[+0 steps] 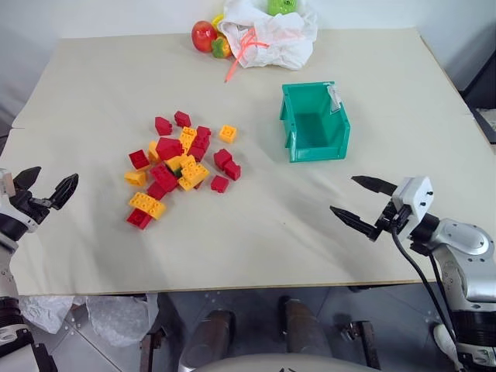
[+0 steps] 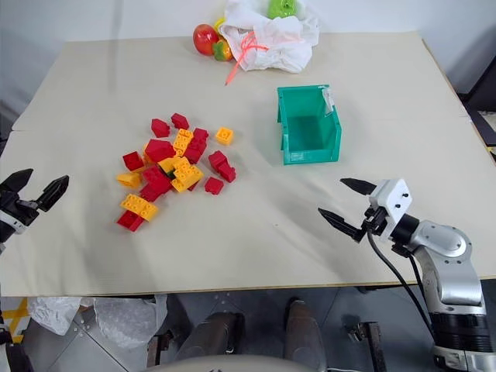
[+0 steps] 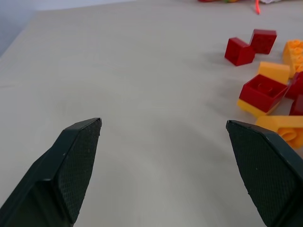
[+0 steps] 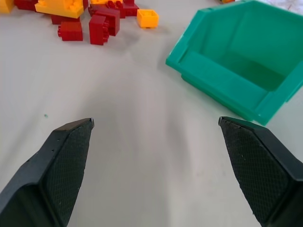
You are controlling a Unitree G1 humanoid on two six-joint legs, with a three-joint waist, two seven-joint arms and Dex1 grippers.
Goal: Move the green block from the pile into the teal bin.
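Spread-open left gripper (image 1: 50,178) hovers over the desk's (image 1: 256,248) near-left edge, nearer the pile (image 1: 180,167), which I judge hides the green block, than my equally spread right gripper (image 1: 346,195).

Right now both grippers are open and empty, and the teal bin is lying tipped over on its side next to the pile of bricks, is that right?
Not quite. The teal bin stands upright on its base, empty, its lower front toward the robot, as the left eye view shows. The rest holds: the left gripper and right gripper are open and empty, and the bin sits beside the pile.
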